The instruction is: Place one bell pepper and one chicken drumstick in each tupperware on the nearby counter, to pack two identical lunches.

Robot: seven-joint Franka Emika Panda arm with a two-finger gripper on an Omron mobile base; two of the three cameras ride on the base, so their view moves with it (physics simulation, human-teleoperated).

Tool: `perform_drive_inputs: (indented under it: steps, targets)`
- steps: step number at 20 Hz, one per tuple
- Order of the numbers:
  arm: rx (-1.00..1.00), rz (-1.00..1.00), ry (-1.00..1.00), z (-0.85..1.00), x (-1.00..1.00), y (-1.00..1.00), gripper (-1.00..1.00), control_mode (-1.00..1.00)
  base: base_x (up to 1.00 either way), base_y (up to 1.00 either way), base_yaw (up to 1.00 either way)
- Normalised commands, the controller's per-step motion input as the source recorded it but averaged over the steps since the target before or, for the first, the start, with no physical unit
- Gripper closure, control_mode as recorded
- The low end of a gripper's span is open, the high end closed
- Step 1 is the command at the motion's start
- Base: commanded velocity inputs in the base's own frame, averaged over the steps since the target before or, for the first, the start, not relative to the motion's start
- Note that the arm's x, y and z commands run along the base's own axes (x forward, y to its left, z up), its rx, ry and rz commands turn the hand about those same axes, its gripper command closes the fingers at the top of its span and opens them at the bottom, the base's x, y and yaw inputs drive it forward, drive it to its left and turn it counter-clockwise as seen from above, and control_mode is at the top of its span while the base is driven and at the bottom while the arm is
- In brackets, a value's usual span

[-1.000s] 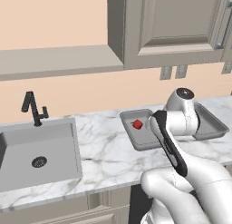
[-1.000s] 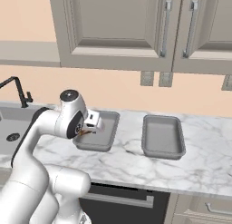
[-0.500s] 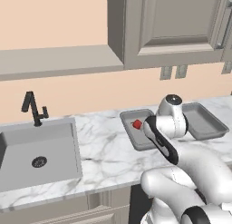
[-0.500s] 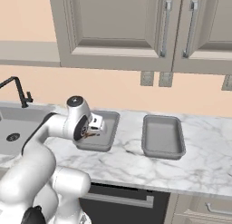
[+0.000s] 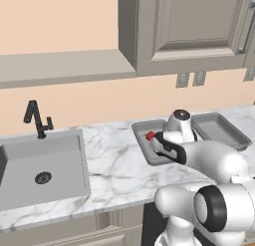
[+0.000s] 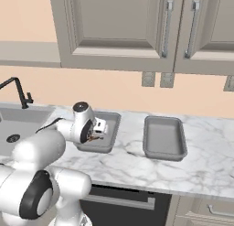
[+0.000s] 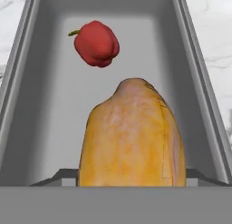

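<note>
The hand [image 6: 97, 130] pinches a golden chicken drumstick [image 7: 132, 137] over the tupperware [image 7: 50, 109]; best released low, short of the bell pepper [image 7: 96, 43] ahead.

A sunken grey sink [image 5: 40, 163] is set into the left end of the table, with a round drain [image 5: 43, 178] in its floor. A black faucet [image 5: 37, 118] stands at its back edge. Beige-grey wall cabinets [image 6: 137, 28] with bar handles [image 6: 168, 24] hang above. Two grey outlet plates [image 6: 155, 79] sit side by side on the peach wall [image 5: 89, 98]. A dark dishwasher front [image 6: 123, 207] sits below the table's front edge.
</note>
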Motion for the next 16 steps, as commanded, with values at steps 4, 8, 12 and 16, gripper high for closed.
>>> perform_drive_inputs:
  steps: [4, 8, 12, 16]
  targets:
    - [-0.02, 0.00, 0.03, -0.35, 0.41, 0.00, 1.00, -1.00, 0.00, 0.00, 0.00]
    - [-0.01, 0.00, 0.02, -0.33, 0.42, 0.00, 1.00, -1.00, 0.00, 0.00, 0.00]
    - [0.00, 0.00, 0.02, -0.31, 0.40, 0.00, 1.00, -1.00, 0.00, 0.00, 0.00]
    - [0.00, 0.00, 0.00, -0.19, 0.24, 0.00, -1.00, -1.00, 0.00, 0.00, 0.00]
